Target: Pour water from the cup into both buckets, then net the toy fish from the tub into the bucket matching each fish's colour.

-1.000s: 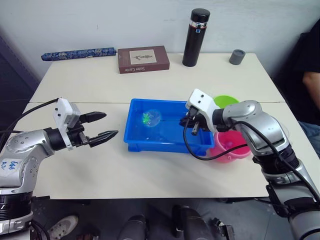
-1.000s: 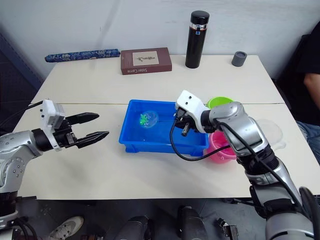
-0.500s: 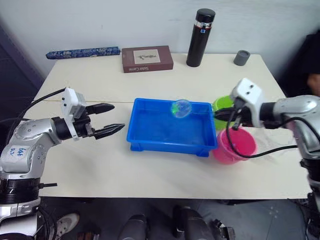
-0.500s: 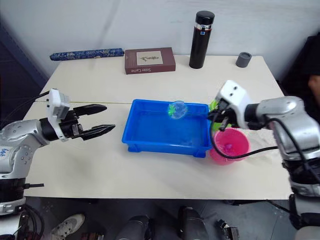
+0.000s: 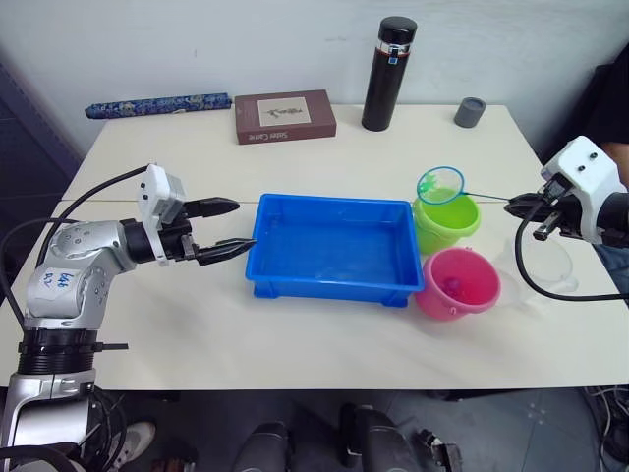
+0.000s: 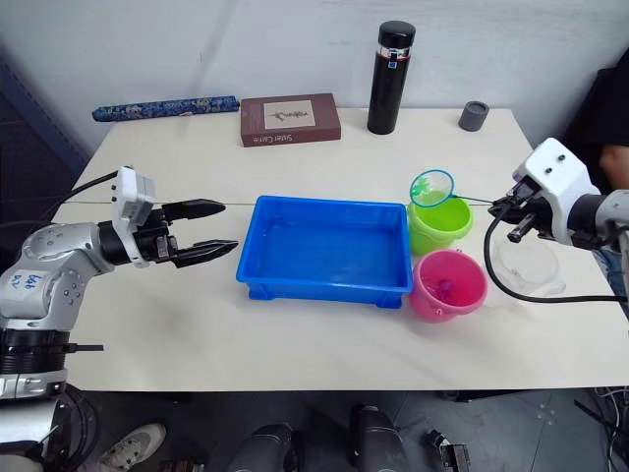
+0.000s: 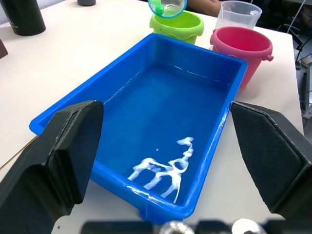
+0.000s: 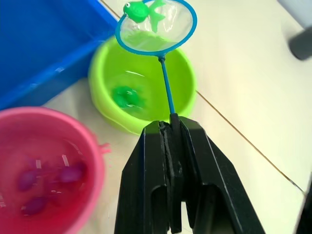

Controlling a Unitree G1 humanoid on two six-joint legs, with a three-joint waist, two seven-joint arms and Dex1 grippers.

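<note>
The blue tub (image 5: 329, 280) sits mid-table with water glinting on its floor. To its right stand the lime green bucket (image 5: 447, 221) and, nearer, the pink bucket (image 5: 458, 285). My right gripper (image 5: 511, 204) is shut on the thin handle of the net (image 8: 156, 27), whose hoop hovers over the green bucket's far rim with a green toy fish (image 8: 141, 9) in the mesh. Another green fish (image 8: 126, 95) lies in the green bucket, and purple fish (image 8: 73, 173) lie in the pink one. The clear cup (image 6: 528, 265) stands right of the pink bucket. My left gripper (image 5: 245, 224) is open just left of the tub.
Along the far edge stand a black flask (image 5: 386, 74), a brown box (image 5: 285, 116), a grey cap (image 5: 470, 111) and a blue patterned roll (image 5: 157, 104). A person (image 5: 619, 88) sits at the right edge. A seam crosses the table behind the tub.
My right gripper carried the net with the green fish up out of the tub and rightwards to above the green bucket. The left gripper drew closer to the tub's left wall.
</note>
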